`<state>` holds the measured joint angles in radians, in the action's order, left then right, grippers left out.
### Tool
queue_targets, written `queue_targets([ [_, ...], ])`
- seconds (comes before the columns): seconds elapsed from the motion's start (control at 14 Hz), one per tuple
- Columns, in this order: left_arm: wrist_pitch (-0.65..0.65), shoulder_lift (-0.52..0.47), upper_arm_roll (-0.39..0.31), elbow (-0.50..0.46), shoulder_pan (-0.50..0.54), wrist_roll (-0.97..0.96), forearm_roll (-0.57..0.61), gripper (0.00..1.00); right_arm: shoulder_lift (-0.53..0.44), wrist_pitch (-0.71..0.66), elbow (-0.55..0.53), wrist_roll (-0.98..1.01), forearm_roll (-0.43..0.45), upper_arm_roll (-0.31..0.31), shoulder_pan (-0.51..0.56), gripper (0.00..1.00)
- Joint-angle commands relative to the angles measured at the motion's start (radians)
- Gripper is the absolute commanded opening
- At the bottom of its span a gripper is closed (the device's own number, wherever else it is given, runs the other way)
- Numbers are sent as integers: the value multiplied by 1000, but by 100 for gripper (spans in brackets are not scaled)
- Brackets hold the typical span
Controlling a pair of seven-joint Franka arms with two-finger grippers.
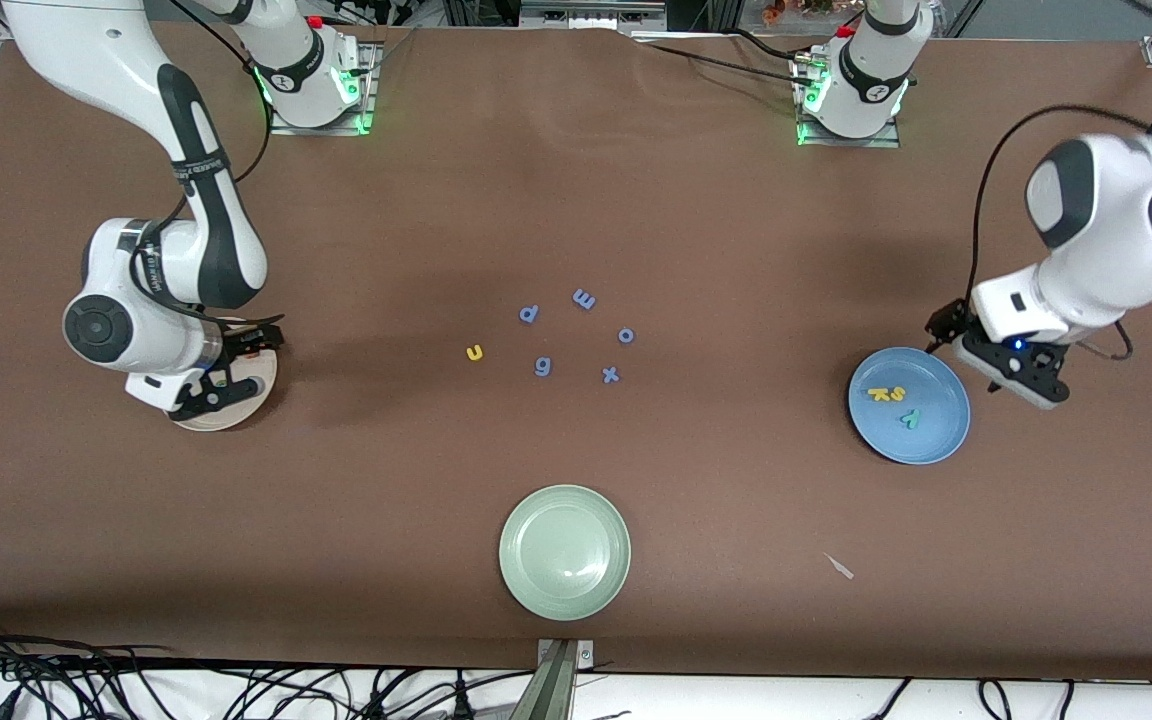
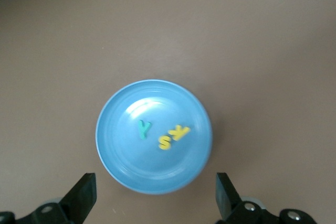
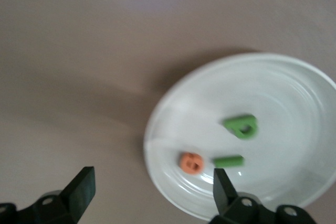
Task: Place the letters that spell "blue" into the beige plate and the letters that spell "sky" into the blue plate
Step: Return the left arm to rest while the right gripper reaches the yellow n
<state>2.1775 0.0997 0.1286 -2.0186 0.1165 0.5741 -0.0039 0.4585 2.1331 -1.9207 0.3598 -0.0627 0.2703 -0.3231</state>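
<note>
A brown table [image 1: 576, 200] with two white robot arms reaching in from the top edge.

The right gripper [image 3: 149, 195] hangs over the beige plate [image 1: 254, 395] at the right arm's end of the table, its fingers spread wide and holding nothing. In that plate lie a green b [image 3: 241, 126], a green l [image 3: 229, 160] and an orange e [image 3: 191, 163], the e and l just beside each other.

The left gripper [image 2: 155, 195] hangs over the edge of the blue plate [image 1: 941, 435] at the left arm's end, fingers also spread wide and empty. In that plate lie a yellow k [image 2: 180, 132], a yellow s [image 2: 165, 142] and a teal y [image 2: 143, 128]; k and s touch, and y sits a little apart.

A pale green plate [image 1: 521, 575] sits nearest the front camera, mid-table.

The yellow u [image 1: 475, 352] lies on bare table near the middle, well apart from both grippers. Beside it is a loose ring of blue letters [image 1: 543, 367], reading roughly p, m, o, x, g.

A small white scrap [image 1: 840, 567] lies between the pale green and blue plates.
</note>
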Motion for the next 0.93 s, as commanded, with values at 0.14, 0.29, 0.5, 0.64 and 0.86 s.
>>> queue_targets([
  [0.14,-296,-156,-10,105,-52,-153,27,100,-11,-22,49,-197,-14,-179,-1,100],
  [0.29,-468,-158,-20,246,-67,-245,30,100,-1,-16,58,-222,-12,-256,1,100],
  [0.5,-617,-158,-30,378,-87,-379,33,100,12,25,63,-277,-17,-339,-2,100],
  [0.64,-640,-156,-55,394,-87,-390,4,100,29,71,63,-362,-16,-393,-7,100],
  [0.86,-642,-147,-78,399,-104,-425,-22,100,64,163,63,-482,-16,-399,-72,100],
])
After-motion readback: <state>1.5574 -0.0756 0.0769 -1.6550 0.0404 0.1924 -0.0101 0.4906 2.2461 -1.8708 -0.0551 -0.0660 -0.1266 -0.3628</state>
